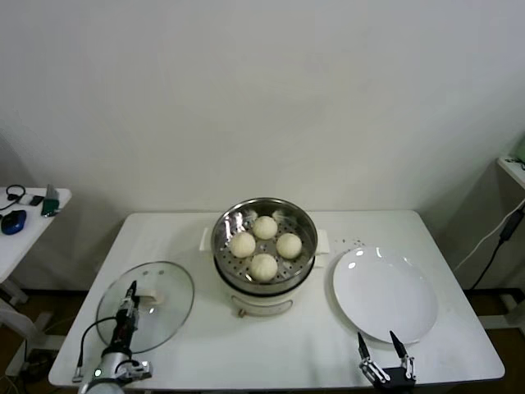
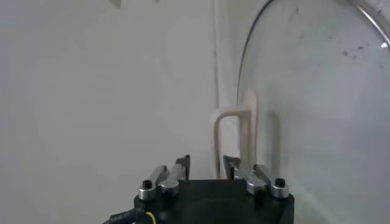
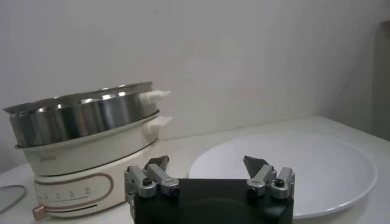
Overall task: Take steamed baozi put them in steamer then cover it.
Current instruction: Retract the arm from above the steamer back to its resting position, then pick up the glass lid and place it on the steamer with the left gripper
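- One cover (image 1: 146, 305) lies flat on the table (image 1: 271, 353) at far left; left gripper (image 1: 130, 302) sits over it, jaws narrowed about its handle (image 2: 234, 139), contact not discernible.
- Four baozi (image 1: 264, 245) sit in the steamer (image 1: 264, 246), centre.
- Plate (image 1: 385, 294) lies right.
- Right gripper (image 1: 384, 355) hovers at the plate's near edge, jaws spread, holding nothing.

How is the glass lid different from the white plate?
The lid is see-through glass; the plate is solid white. The lid has a cream handle in its middle; the plate has none. The lid lies left of the steamer, with the left gripper at its handle; the plate lies right of the steamer, and the right gripper hangs open over its near edge. Both are round and rest on the table.
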Available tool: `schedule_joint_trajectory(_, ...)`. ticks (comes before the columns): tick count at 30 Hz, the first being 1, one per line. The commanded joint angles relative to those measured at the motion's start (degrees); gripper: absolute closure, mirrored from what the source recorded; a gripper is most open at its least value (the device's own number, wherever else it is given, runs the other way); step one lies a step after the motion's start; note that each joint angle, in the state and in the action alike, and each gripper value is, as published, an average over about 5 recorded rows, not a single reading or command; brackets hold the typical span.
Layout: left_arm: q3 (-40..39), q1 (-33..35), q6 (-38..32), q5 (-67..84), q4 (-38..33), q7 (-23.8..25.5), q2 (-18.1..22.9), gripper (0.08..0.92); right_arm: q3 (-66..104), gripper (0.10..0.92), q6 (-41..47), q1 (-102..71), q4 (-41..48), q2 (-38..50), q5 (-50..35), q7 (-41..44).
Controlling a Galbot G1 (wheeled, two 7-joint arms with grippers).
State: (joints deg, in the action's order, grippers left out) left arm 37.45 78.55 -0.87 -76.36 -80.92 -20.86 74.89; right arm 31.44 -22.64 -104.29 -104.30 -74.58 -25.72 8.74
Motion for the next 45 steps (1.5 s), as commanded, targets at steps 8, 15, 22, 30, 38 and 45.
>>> schedule_joint_trajectory(8,-1.9,4.6,6.0,13.2,-14.7,7.8,-2.6,0.853,0.1,0.203,-0.1,0.2,-0.6,-0.7,1.6,-0.2)
schedule_joint_trajectory(15,-2.2,6.0,16.8,20.5,-29.6,14.6,-8.7,0.865,0.7,0.203,0.7,0.3,-1.4,-0.7,2.6,-0.5)
schedule_joint_trajectory(22,-7.5,2.0,33.1,23.1,-41.0,23.7,-17.2,0.865,1.4,0.203,0.5,0.4,-1.8,-0.7,4.2,-1.5)
schedule_joint_trajectory(30,-25.8,-11.1,43.6,13.7,-44.2,28.9,-16.6,0.865,1.4,0.202,-0.6,1.0,-1.7,-1.2,4.8,-2.1)
schedule_joint_trajectory(38,-41.7,-20.9,45.9,1.5,-39.6,33.9,-7.7,0.865,1.5,0.202,-0.9,1.4,-2.0,-1.0,4.6,-1.8)
schedule_joint_trajectory(45,-47.8,-24.0,45.9,-3.1,-34.0,33.7,0.0,0.865,2.1,0.203,-1.3,1.5,-1.4,0.0,3.5,-1.7)
